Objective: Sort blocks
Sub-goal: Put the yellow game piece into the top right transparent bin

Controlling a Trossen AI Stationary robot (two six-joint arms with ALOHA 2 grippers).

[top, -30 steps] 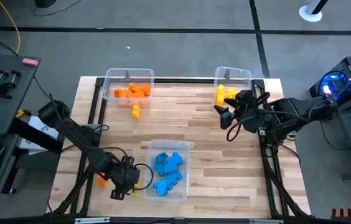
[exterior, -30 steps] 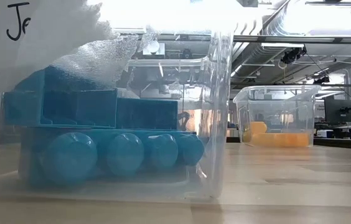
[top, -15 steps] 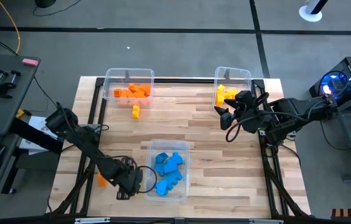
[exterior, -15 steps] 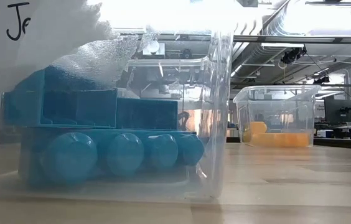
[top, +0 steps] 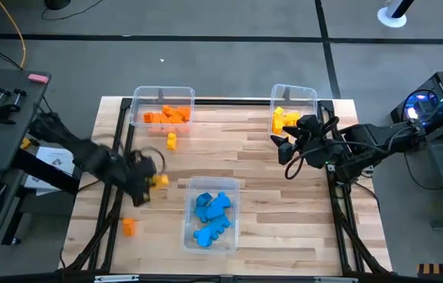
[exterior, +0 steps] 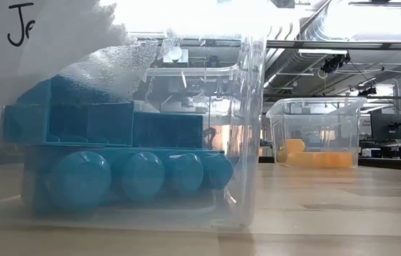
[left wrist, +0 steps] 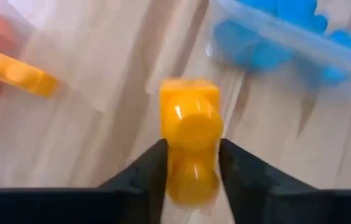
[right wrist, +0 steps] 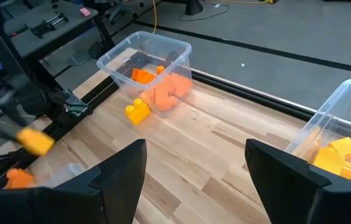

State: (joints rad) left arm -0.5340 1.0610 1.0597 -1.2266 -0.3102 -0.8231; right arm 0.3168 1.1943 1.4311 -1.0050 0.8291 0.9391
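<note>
Yellow block (left wrist: 190, 146), pinched between the left gripper (left wrist: 191, 163) fingers, studs pointing forward. Rigid, light, smooth plastic: flat side walls are probably the surest hold. Right gripper (right wrist: 194, 168) waits, fingers spread and empty.

High view's straight overhead, whole table (top: 284, 189). Low cam sits at tabletop height, jammed against the blue-block bin (exterior: 250, 142). Wrist cams look past their fingers; both overhead and right wrist catch the orange bin (right wrist: 144, 59).
</note>
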